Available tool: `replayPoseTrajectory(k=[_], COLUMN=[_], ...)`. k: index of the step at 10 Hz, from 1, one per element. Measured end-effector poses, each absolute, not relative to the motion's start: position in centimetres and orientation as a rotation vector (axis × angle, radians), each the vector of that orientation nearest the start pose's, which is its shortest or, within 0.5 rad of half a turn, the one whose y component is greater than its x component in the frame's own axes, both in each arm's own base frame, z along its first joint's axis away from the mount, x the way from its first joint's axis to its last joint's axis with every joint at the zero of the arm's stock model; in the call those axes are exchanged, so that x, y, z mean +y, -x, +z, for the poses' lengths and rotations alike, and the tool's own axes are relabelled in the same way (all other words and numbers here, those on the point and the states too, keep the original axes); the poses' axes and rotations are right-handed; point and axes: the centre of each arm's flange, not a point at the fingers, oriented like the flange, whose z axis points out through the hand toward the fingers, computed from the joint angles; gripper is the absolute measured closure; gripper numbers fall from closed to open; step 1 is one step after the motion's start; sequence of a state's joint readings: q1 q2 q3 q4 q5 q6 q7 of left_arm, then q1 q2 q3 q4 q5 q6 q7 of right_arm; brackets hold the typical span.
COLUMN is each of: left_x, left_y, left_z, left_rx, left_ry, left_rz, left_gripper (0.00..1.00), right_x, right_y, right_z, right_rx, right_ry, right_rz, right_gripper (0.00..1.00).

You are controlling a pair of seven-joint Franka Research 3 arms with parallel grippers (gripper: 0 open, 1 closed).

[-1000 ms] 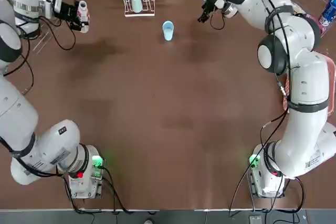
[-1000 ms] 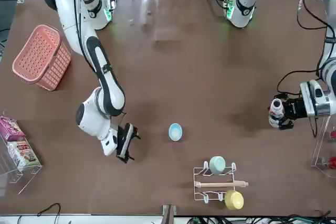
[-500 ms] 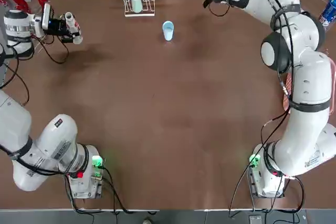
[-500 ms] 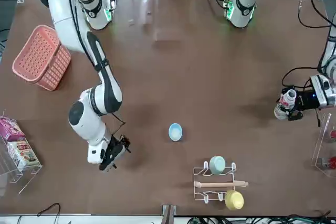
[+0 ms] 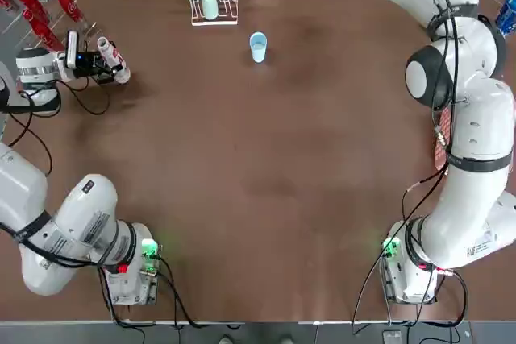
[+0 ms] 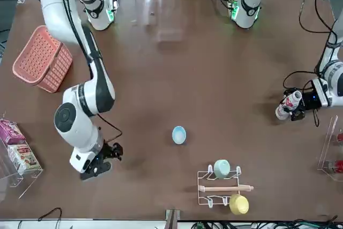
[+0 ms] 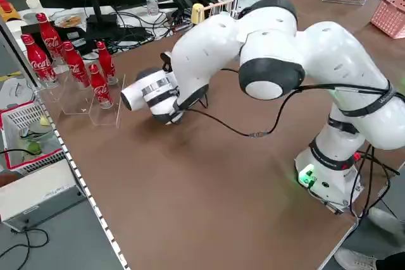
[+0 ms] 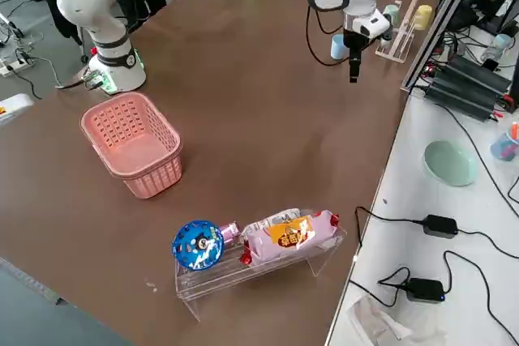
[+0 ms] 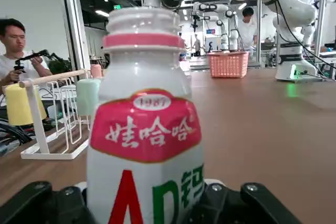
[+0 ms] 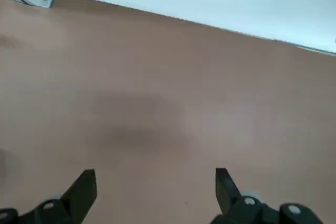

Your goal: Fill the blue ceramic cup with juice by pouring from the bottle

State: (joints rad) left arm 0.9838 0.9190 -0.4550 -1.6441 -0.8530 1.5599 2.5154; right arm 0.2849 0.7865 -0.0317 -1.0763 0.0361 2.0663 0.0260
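Two light cups hang on a white wire rack (image 5: 214,15) with a wooden rail, beyond the blue ceramic cup (image 5: 258,47) and to its left: a mint-green cup (image 6: 222,168) and a yellow cup (image 6: 239,204). The blue cup, smooth, round and handleless, stands upright on the brown counter (image 5: 266,167); what it contains, I cannot tell. Well to its left, the left gripper (image 9: 147,198) has its fingers pinching the bottle (image 9: 144,166), glossy white plastic with a red-and-white label and narrow neck, held roughly upright. The right gripper (image 10: 156,182) hangs over the counter to the cup's right, fingers spread, with nothing between them.

Farther left of the cup than the bottle, a clear stand (image 7: 77,100) carries red cola bottles (image 7: 76,64). Well to the cup's right, another clear stand (image 8: 235,275) holds crinkly snack packs (image 8: 292,237) and a round blue container (image 8: 198,245). Right of the cup and nearer the robot sits a pink basket (image 6: 56,73) with latticed plastic walls.
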Motion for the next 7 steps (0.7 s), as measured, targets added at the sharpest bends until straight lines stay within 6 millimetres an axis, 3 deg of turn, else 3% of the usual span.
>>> replayPoseTrajectory(k=[3,7], left_x=[24.9,23.7], left_y=[-54.7,-54.6], left_z=[12.3,10.0], left_rx=[-1.222,-1.175], left_ry=[-1.333,-1.316], left_rz=[1.308,1.302], left_gripper=[0.61,0.60], right_x=[16.8,12.4], right_y=[-74.5,-72.1], right_z=[45.0,51.0], right_rx=[-0.210,-0.020], right_ry=[3.080,3.098], right_rz=[-0.286,-0.173], right_gripper=[0.00,0.00])
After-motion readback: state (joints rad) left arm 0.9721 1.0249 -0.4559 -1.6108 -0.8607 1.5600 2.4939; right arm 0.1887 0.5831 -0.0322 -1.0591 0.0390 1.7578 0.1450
